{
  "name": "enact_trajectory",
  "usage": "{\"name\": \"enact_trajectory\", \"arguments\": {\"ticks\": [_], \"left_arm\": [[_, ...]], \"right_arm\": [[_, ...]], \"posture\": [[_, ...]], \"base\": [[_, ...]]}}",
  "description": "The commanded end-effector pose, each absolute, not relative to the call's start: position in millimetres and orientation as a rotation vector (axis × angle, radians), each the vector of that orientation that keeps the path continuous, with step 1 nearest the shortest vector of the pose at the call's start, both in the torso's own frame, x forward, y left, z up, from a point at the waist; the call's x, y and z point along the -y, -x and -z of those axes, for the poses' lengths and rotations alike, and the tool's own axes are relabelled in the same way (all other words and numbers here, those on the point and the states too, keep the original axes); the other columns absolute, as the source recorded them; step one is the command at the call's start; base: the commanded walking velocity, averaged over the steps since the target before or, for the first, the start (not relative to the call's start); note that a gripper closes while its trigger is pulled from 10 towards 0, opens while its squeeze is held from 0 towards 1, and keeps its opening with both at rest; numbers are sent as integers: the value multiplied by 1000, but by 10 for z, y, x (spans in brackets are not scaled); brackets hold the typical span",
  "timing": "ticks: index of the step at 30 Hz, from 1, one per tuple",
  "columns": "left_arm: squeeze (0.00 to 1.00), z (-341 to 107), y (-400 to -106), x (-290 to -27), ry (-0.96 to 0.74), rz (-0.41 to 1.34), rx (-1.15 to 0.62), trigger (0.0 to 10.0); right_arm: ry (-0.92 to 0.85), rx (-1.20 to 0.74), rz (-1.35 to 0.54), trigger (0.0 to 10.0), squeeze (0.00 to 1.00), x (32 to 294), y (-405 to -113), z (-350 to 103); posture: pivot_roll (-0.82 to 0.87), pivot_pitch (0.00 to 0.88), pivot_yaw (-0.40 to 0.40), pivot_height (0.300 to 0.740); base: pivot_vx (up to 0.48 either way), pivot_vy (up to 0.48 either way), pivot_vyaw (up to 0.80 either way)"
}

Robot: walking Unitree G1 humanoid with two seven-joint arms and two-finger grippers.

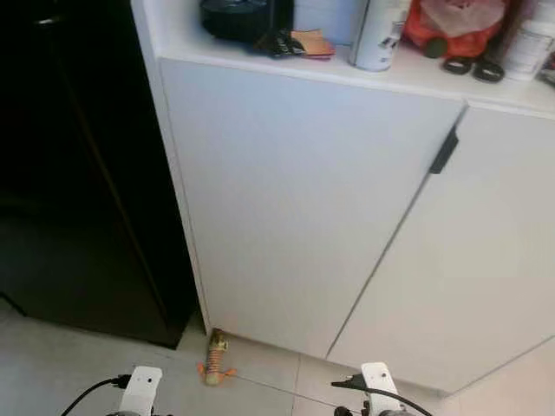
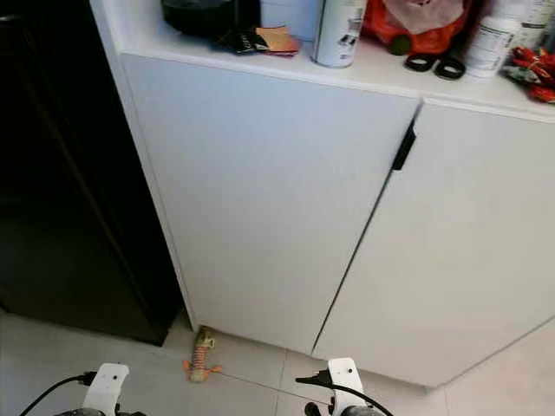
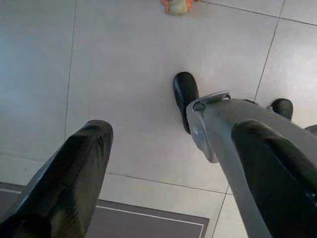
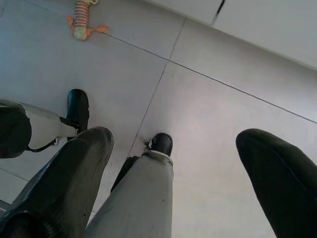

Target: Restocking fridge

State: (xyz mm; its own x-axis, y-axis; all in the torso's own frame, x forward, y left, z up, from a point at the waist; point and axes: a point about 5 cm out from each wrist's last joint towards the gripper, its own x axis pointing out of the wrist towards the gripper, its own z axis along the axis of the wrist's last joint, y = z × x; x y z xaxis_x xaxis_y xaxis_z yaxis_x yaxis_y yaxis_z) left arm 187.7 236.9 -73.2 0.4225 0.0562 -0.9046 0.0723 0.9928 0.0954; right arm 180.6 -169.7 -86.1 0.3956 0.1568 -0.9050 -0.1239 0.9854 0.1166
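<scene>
The robot stands facing a white cabinet [image 1: 303, 199], with the black fridge [image 1: 78, 173] off to its left, door closed. Both arms hang idle. The left claw [image 3: 168, 163] points at the tiled floor [image 3: 124, 74] with fingers spread and empty; the right claw [image 4: 173, 168] is likewise spread, holding nothing. On the bench [image 1: 434, 74] above sit a spray can [image 1: 379, 33], a red bag [image 1: 453, 24] and a white bottle [image 1: 529, 48]. A small orange toy [image 1: 214, 357] lies on the floor by the cabinet's foot. I'd say this is the approach step: next it needs to pick stock from the bench, then turn left to the fridge.
</scene>
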Motion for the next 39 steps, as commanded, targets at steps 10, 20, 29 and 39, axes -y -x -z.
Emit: {"name": "enact_trajectory", "arguments": {"ticks": [10, 20, 29, 39], "left_arm": [[0, 749, -1848, -2357, -122, 10, -1157, 10000], [0, 748, -1850, -2359, -122, 8, -1155, 10000], [0, 751, -1844, -2358, -120, 7, -1157, 10000], [0, 752, -1841, -2366, -119, -16, -1130, 10000]], "right_arm": [[-19, -1147, -196, 10000, 0, 1701, -1821, 852], [-18, -1146, -203, 10000, 0, 1697, -1824, 850], [-29, -1140, -196, 10000, 0, 1695, -1817, 854], [-26, -1139, -202, 10000, 0, 1692, -1804, 860]], "posture": [[-64, 0, -67, 740], [-68, 0, -66, 740], [-75, 0, -65, 740], [-84, 0, -59, 740]], "base": [[-243, 367, 0], [-240, 420, 0], [-187, 418, 0], [-48, 165, 0]]}}
